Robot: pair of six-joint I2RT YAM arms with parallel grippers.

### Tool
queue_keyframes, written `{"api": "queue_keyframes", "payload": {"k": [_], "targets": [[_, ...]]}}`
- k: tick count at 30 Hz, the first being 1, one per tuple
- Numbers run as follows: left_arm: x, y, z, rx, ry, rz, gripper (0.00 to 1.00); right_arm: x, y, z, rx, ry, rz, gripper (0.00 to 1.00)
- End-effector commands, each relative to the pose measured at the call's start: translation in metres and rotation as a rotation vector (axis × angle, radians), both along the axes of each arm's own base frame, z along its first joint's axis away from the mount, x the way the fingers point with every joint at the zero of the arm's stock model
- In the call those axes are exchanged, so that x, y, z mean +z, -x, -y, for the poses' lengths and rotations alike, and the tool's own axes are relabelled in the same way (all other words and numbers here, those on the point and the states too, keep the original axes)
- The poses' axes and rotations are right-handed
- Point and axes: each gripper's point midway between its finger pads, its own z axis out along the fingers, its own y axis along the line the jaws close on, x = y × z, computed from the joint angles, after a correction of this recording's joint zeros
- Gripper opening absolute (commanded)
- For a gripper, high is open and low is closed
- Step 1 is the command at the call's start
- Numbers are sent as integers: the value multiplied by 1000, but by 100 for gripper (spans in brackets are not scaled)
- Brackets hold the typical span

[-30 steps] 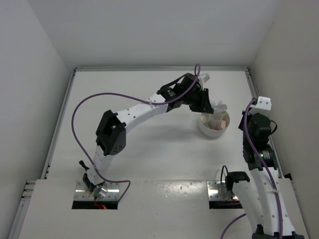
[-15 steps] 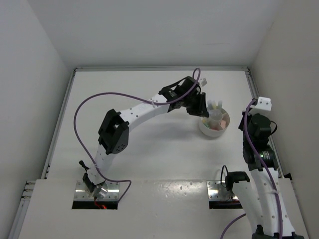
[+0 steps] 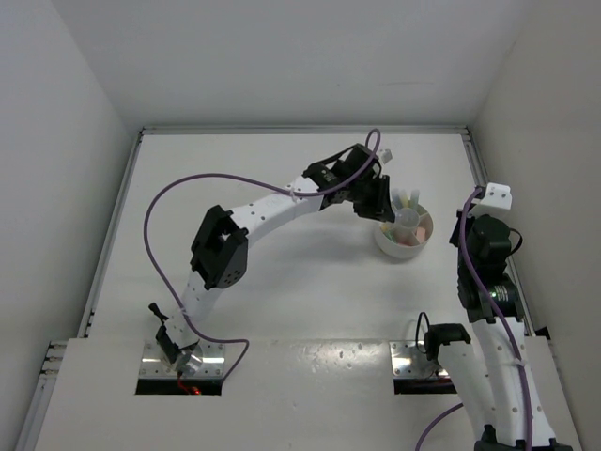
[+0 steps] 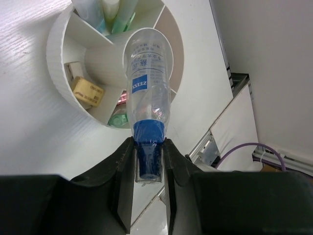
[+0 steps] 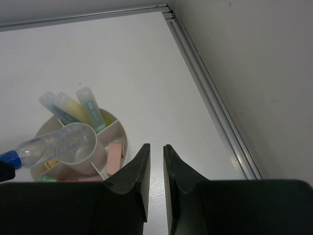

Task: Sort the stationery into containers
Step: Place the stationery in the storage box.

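The round white divided bowl (image 3: pixel 385 246) stands at the right of the table. My left gripper (image 4: pixel 148 147) is shut on the blue cap of a small clear bottle (image 4: pixel 149 78). The bottle's far end reaches over the bowl's (image 4: pixel 56 63) round middle cup. Pale blue, yellow and green highlighters (image 5: pixel 90 107) stand in the bowl's far compartment. Other compartments hold a pink eraser (image 5: pixel 115 156) and a beige eraser (image 4: pixel 88 91). My right gripper (image 5: pixel 156 149) hovers to the right of the bowl (image 5: pixel 123 137), its jaws a narrow gap apart with nothing between them.
The table's right wall and metal rail (image 5: pixel 215 98) run close beside the right gripper. The left arm (image 3: pixel 272 207) arches across the middle of the table, trailing a purple cable (image 3: pixel 160 202). Two square metal plates (image 3: pixel 183 362) sit at the near edge.
The left arm has shifted a little, bringing the held bottle further over the bowl's middle. The right arm has not moved.
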Motion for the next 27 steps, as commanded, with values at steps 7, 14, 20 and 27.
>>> {"api": "queue_keyframes", "payload": {"k": [7,14,20,27], "targets": [[30,-19,2,13,51,50,7,9,-3,3,-23,-11,52,18],[22,-20,2,26,29,31,8,12,-2,3,-23,-12,61,18],[27,-27,-2,51,5,67,7,12,-2,3,-23,-12,61,18],[23,-28,-2,45,-11,62,7,12,-2,3,-23,-12,61,18]]}}
